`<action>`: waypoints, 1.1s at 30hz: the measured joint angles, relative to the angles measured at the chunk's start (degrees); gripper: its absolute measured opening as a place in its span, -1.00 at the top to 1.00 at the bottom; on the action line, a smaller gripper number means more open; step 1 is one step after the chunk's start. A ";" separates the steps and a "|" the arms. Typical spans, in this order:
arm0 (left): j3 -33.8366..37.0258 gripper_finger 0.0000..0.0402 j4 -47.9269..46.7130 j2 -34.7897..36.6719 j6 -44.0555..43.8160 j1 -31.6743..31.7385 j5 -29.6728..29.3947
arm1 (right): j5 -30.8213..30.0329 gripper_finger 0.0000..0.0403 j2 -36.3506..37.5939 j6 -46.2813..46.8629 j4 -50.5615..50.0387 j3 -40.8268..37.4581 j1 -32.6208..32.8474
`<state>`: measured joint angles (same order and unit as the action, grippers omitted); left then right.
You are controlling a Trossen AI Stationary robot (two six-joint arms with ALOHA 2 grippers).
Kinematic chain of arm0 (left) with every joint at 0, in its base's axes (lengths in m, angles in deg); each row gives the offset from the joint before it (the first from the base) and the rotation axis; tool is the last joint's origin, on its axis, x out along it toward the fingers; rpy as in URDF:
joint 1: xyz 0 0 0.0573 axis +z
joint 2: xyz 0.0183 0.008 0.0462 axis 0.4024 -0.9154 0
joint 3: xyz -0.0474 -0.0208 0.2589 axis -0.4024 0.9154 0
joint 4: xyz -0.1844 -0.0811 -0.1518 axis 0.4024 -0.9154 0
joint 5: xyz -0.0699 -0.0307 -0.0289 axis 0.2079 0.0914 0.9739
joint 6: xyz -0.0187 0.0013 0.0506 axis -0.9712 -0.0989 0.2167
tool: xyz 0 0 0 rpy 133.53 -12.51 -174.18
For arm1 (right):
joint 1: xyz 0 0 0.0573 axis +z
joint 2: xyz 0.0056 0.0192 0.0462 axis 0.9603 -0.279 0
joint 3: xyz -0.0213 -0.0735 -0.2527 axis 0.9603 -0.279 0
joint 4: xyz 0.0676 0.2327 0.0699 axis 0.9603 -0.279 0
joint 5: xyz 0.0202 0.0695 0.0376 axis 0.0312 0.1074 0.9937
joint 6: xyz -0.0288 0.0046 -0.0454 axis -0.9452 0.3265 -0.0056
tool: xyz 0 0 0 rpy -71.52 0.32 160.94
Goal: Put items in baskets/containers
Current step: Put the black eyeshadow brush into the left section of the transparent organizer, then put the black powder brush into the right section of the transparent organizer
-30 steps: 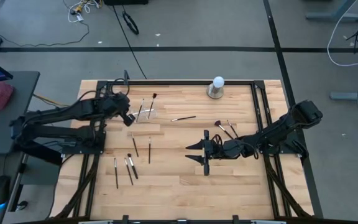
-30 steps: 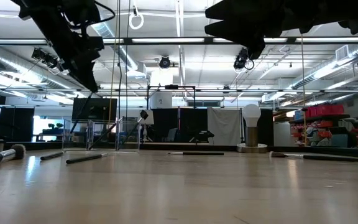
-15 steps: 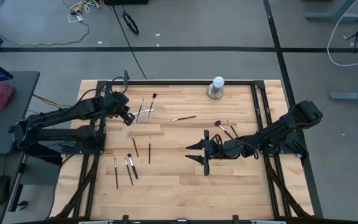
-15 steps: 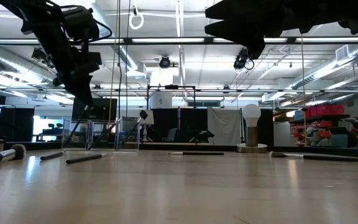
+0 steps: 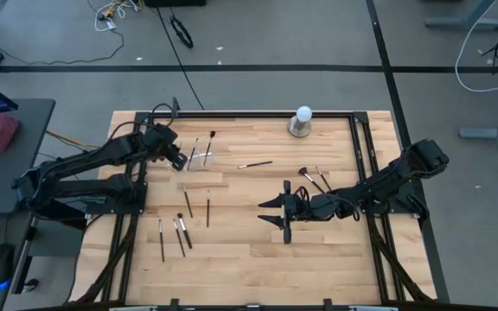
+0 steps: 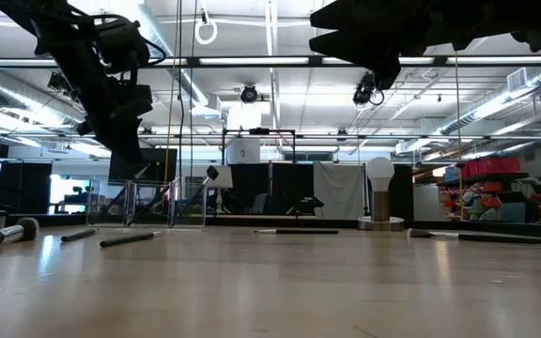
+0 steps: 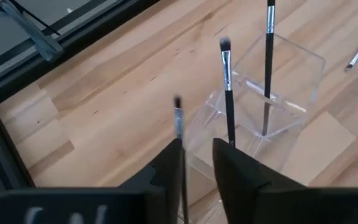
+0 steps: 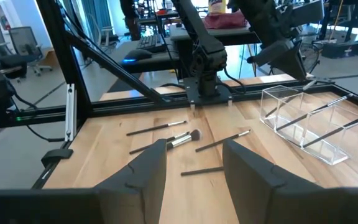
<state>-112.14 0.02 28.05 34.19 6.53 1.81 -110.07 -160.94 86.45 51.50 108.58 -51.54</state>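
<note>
Your left gripper [image 7: 196, 155] fingers stand a little apart around a brush [image 7: 178, 127] over the holder [image 5: 199, 160], at ten o'clock. It looks like the drop step. Next, lift clear. The right gripper [image 5: 271, 214] waits, fingers spread.

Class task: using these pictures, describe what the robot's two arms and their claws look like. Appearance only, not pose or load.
Both arms are dark, nearly black, built of jointed segments with thin dark cables alongside. The left claw and right claw each end in two flat, dark, tapering fingers. No markings are readable.
</note>
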 joint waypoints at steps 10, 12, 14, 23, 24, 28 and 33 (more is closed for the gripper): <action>-9.86 0.15 -10.83 0.00 -0.38 1.40 3.30 | 0.00 0.22 0.00 0.00 0.00 0.00 0.00; -15.22 0.15 -15.71 0.02 -2.16 0.69 5.86 | 0.00 0.22 0.00 -0.02 -0.09 0.00 0.00; -20.40 0.17 -19.82 0.04 -4.31 -1.10 8.20 | 0.00 0.22 0.00 -0.02 -0.21 0.00 -0.02; -24.75 0.36 -23.14 -0.92 -23.28 -28.92 7.90 | 0.02 0.22 0.00 -1.01 -0.58 0.00 0.00; -24.12 0.39 -23.27 -1.57 -26.86 -33.11 6.55 | 0.02 0.22 0.00 -1.23 -0.68 0.00 0.00; -21.92 0.52 -23.03 -5.55 -43.58 -49.01 2.11 | 0.02 0.22 0.00 -2.44 -0.94 0.00 0.00; -21.45 0.68 -22.78 -14.97 -62.98 -64.55 0.59 | 0.02 0.22 0.00 -4.60 -1.03 0.00 -0.02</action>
<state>-133.60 -22.76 13.08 -28.79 -58.02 2.40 -110.04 -160.94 81.85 50.47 108.58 -51.56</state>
